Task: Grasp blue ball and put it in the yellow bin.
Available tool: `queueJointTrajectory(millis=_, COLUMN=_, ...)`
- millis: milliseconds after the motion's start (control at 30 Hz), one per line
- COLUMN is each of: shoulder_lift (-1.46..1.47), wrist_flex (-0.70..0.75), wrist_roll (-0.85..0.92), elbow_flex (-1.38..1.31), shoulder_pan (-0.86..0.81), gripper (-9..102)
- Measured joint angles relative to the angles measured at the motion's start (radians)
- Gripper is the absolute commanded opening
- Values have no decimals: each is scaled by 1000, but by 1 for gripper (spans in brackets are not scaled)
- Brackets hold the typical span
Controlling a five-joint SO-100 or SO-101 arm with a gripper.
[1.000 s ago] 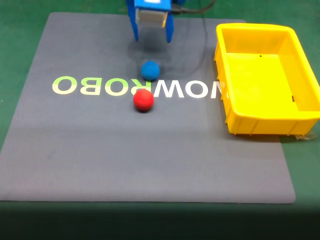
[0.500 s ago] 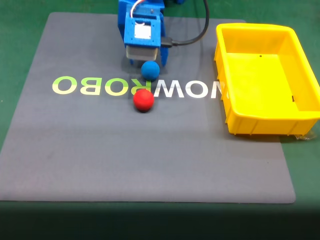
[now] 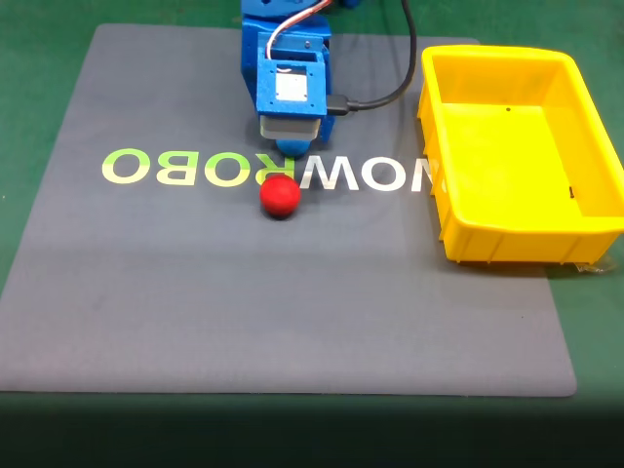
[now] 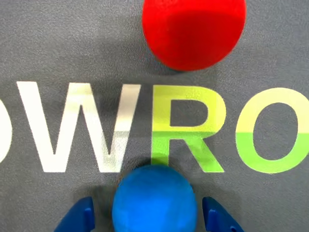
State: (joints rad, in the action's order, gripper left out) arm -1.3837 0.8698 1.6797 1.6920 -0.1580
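Item: blue ball [image 4: 154, 199]. Small matte sphere, plain blue. I judged it light and probably slightly yielding, with a dull skin that ought to grip rather than slide; not fragile. Being round, it would roll off if pinched off-centre, so I would have taken it across its widest girth, one finger on either side.

Position: in the wrist view it sat on the mat between the two blue fingertips [image 4: 77, 217], just beside the printed lettering [image 4: 188, 130]. The red ball [image 4: 194, 31] lay a short way beyond it, apart and not touching. In the fixed view the arm's body covered most of the blue ball, with the red ball [image 3: 280, 195] just below.

Hand: gripper [image 4: 150, 220] spread apart, straddling the ball with a gap on each side; whether either fingertip touched it I could not tell.

Destination: yellow bin [image 3: 507, 249], well off to the right of the red ball in the fixed view, nothing inside that I could make out.

Surface: grey mat [image 3: 292, 312], flat, faintly textured, laid on a green table [image 3: 39, 88]. Bare mat lay below the red ball and on both sides of it, which left free passage toward the bin.
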Motion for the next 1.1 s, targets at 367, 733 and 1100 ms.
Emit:
queueJointTrajectory(millis=367, shoulder_lift=57, wrist_flex=0, wrist_roll=-15, elbow_flex=-46, shoulder_pan=15, gripper=0)
queueJointTrajectory(millis=733, shoulder_lift=52, wrist_flex=0, wrist_roll=-18, elbow_flex=-51, shoulder_pan=17, gripper=0)
queueJointTrajectory(millis=1100, shoulder_lift=-268, wrist_flex=2, wrist_roll=38, elbow_flex=-51, shoulder_pan=95, gripper=1)
